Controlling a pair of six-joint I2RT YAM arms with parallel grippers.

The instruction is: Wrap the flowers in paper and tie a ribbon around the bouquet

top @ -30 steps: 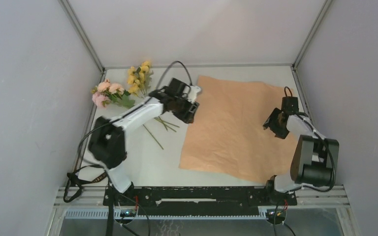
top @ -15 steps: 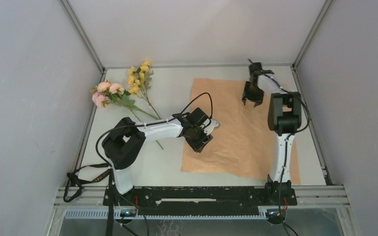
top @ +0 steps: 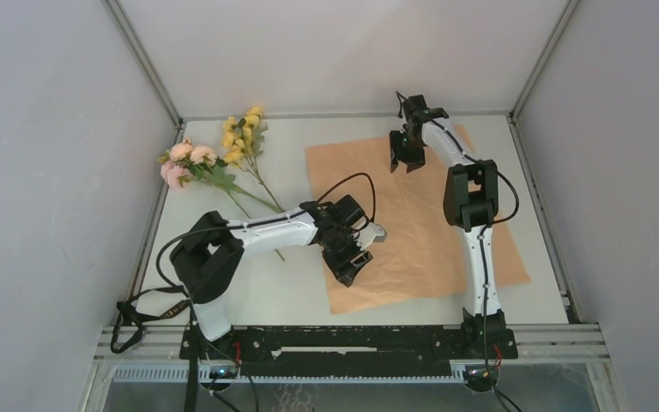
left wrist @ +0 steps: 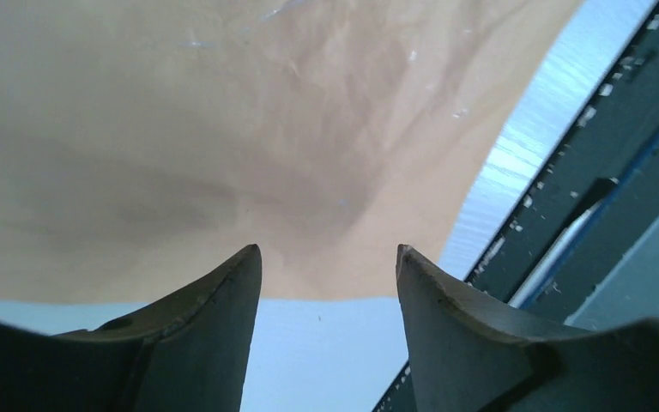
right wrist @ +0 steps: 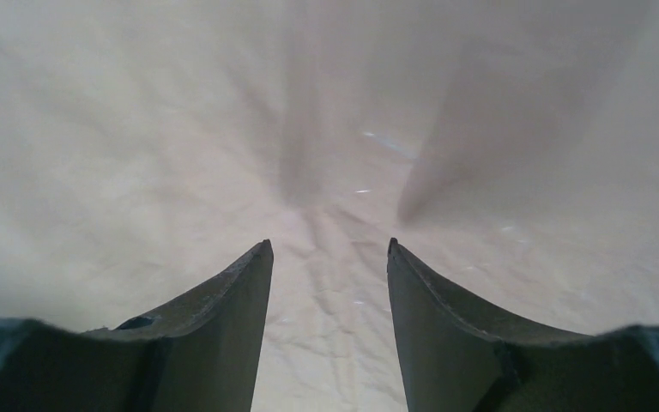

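Flowers (top: 223, 163): far left of the table (top: 257, 296); pink and yellow bunches lie side by side, stalks running toward the centre and not on the paper; probably light, with floppy heads; best taken by the gathered stalks, not the blooms
Left gripper (top: 353, 264): jaws apart with nothing between them; low over the paper's near-left corner
Paper (top: 412, 236): mid-table, tan face up, flat and skewed; looks thin and light, likely to slide or crease; best pinched at an edge or corner, since the flat middle offers no hold
Right gripper (top: 403, 163): jaws apart and empty; low over the paper's far part; contact cannot be told
Ribbon: black, at the table's near-left corner
Containers: none in view
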